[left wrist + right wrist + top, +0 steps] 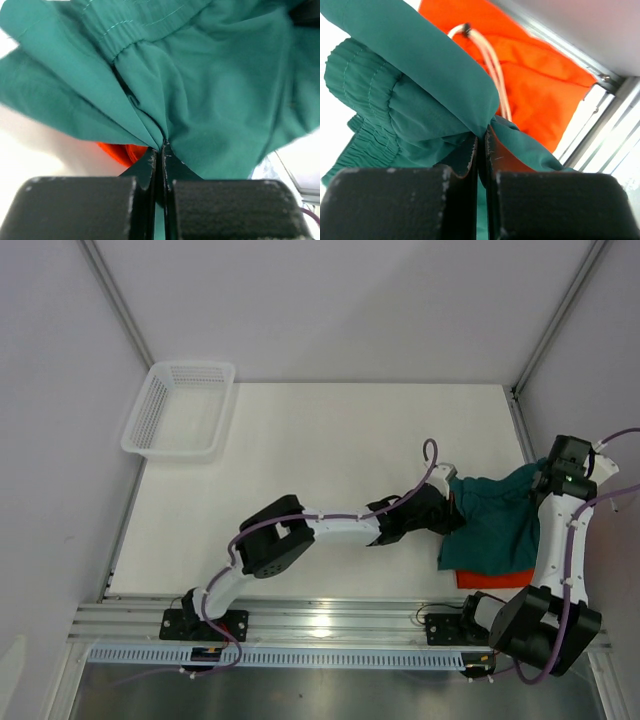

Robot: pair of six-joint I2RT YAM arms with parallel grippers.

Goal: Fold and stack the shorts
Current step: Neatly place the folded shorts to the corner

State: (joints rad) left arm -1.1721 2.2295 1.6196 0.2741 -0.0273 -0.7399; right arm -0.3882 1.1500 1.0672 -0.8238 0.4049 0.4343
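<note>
The teal green shorts (495,520) hang bunched between my two grippers at the table's right side, above the orange-red shorts (492,578), which lie flat near the front edge. My left gripper (456,510) is shut on the teal fabric's left edge; its wrist view shows teal cloth (200,90) pinched at the gripper (163,146), with orange-red shorts (120,151) below. My right gripper (545,483) is shut on the teal shorts' right edge. The right wrist view shows teal cloth (420,100) gathered into the right gripper (484,134), with the orange-red shorts (540,90) and white drawstring (492,65) underneath.
A white mesh basket (180,410) stands at the table's far left corner. The aluminium rail (330,620) runs along the near edge, and frame posts stand close to the right of the right arm (560,570).
</note>
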